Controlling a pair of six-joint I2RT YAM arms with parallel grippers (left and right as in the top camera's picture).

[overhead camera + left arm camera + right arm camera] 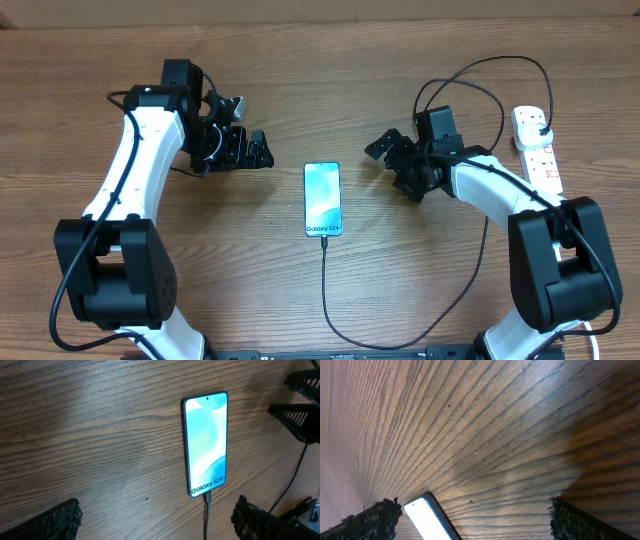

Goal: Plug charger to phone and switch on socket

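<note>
The phone [322, 199] lies flat at the table's middle with its blue-teal screen up; it also shows in the left wrist view [206, 442] and partly in the right wrist view [430, 521]. The charger cable [326, 290] has its tip in the phone's near end, seen too in the left wrist view [206, 510]. It loops round the right arm up to a black plug [539, 125] in the white socket strip [537, 150] at the far right. My left gripper [255, 150] is open and empty, left of the phone. My right gripper [385, 150] is open and empty, right of the phone.
The cable arcs over the table behind the right arm [480, 75] and runs down past the right arm's base [470, 290]. A thin black cable [118, 98] lies by the left arm. The wooden table [300, 60] extends all round.
</note>
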